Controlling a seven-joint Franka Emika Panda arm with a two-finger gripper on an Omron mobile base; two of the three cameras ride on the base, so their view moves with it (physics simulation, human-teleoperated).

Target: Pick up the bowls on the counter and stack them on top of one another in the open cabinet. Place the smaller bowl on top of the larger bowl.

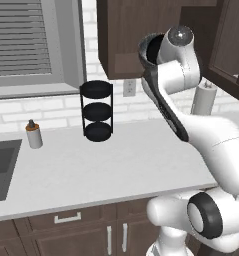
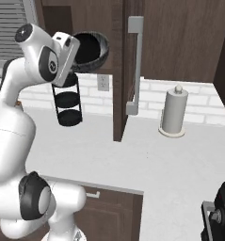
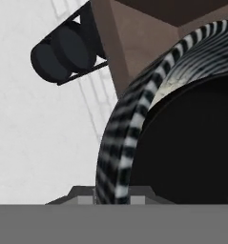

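The larger bowl point(image 2: 101, 60), grey with dark streaks, hangs tilted at the mouth of the open cabinet point(image 1: 123, 35), high above the counter point(image 1: 116, 160). The smaller bowl point(image 2: 88, 47), glossy black, lies nested inside it, and a pale speckled sliver shows between the two rims. My gripper point(image 2: 77, 52) meets the larger bowl's left rim. In the hand view the streaked rim point(image 3: 119, 143) runs straight down to where my fingertips are hidden, with the black bowl point(image 3: 191, 152) just beyond it. The bowls' opening point(image 1: 154, 49) peeks out behind my wrist.
A black three-tier rack point(image 1: 97, 111) stands on the counter under the cabinet. The cabinet door point(image 2: 125, 70) with a long silver handle stands open just right of the bowls. A paper towel roll point(image 2: 173, 113) stands farther right. A small bottle point(image 1: 34, 134) and the sink point(image 1: 1, 167) are at the left.
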